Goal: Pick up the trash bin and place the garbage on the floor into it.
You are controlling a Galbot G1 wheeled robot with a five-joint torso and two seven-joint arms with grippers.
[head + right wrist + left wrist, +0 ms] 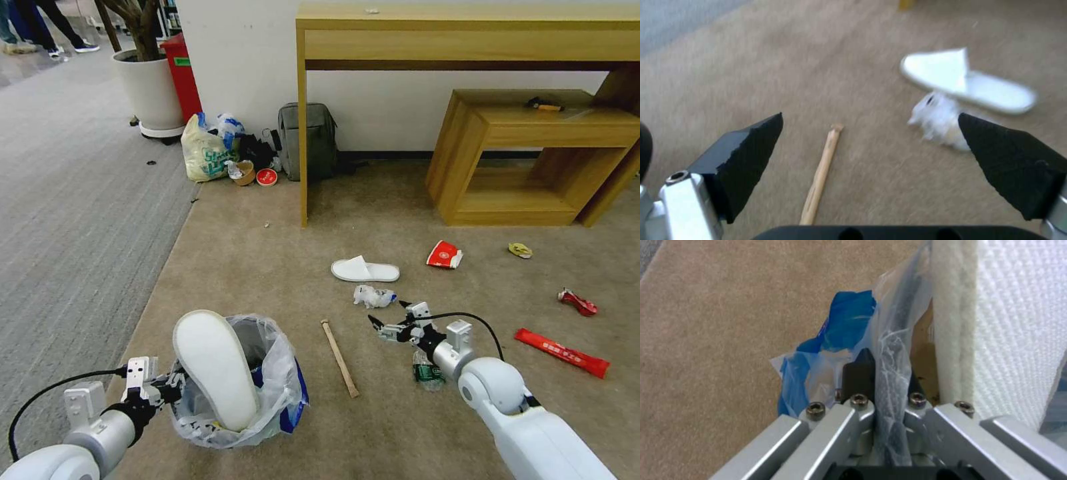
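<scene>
Two grippers are at work, and each carries its own risk; the left gripper (pixel 175 387) is clenched on the rim of the trash bin (pixel 267 373), its fingers (pixel 859 373) pinching the crinkly liner bag (pixel 891 340) along with the edge, so the hold may be more on slippery plastic than on the bin wall, and a tilt or jolt could let the bin slide free or pull the liner out; a white slipper (pixel 217 370) stands on end inside the bin, leaning over the rim on the gripper's side, and it looks top-heavy enough to tip back onto the floor (pixel 267 267) if the bin rocks; the right gripper (pixel 388 319), on the far side of the wooden stick (pixel 340 358) from the bin, hangs released with its jaws wide above the carpet, between the stick and a crumpled white wrapper (pixel 936 121); a descent from here could land between the two and close on neither; the second slipper (pixel 365 270) lies just beyond the wrapper, and the green-label bottle (pixel 427 373) sits under the right arm, where the forearm could knock it away.
</scene>
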